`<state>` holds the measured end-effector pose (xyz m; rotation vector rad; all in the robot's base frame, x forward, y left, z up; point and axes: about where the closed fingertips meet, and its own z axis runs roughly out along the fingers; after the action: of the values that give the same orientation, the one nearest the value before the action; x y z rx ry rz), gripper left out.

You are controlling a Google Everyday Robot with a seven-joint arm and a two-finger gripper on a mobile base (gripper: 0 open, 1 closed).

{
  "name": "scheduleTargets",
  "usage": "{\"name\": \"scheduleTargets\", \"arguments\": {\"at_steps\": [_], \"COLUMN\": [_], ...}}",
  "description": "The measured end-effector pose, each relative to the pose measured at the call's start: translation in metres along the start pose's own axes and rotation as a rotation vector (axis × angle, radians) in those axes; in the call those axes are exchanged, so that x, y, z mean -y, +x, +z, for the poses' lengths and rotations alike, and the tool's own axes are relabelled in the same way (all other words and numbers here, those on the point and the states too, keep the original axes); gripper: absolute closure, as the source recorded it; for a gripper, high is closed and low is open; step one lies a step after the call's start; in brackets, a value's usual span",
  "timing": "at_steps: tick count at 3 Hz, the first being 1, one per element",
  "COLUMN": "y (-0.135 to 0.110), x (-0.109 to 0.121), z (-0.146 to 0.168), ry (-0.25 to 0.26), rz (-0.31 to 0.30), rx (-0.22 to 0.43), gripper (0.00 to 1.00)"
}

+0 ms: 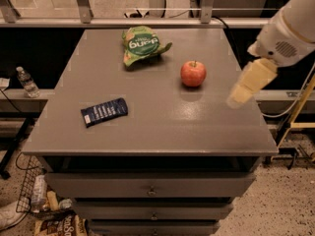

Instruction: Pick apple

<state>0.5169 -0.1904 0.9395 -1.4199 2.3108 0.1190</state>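
Observation:
The apple (193,73) is small, round and red-orange with a short dark stem. It stands upright on the grey table (162,132), right of centre toward the back. My gripper (239,96) is a cream-coloured piece on the white arm. It hangs over the table's right side, to the right of the apple and a little nearer the front, apart from it. It holds nothing that I can see.
A green snack bag (140,44) lies at the back, left of the apple. A dark blue packet (104,111) lies at the front left. Drawers (147,186) sit under the tabletop. A water bottle (27,81) stands on a ledge to the left. A railing runs behind.

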Motion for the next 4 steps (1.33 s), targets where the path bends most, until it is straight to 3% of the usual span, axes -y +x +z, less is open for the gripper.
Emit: {"name": "scheduleTargets", "arguments": {"at_steps": [1, 2, 4], "y": [-0.023, -0.042, -0.072], "x": [0.030, 0.050, 0.062], "z": [0.028, 0.050, 0.093], "ry": [-0.003, 0.000, -0.020], "rz": [0.106, 0.163, 0.168], "rx": [0.124, 0.204, 0.207], "gripper": [0.00, 0.00, 0.00]}}
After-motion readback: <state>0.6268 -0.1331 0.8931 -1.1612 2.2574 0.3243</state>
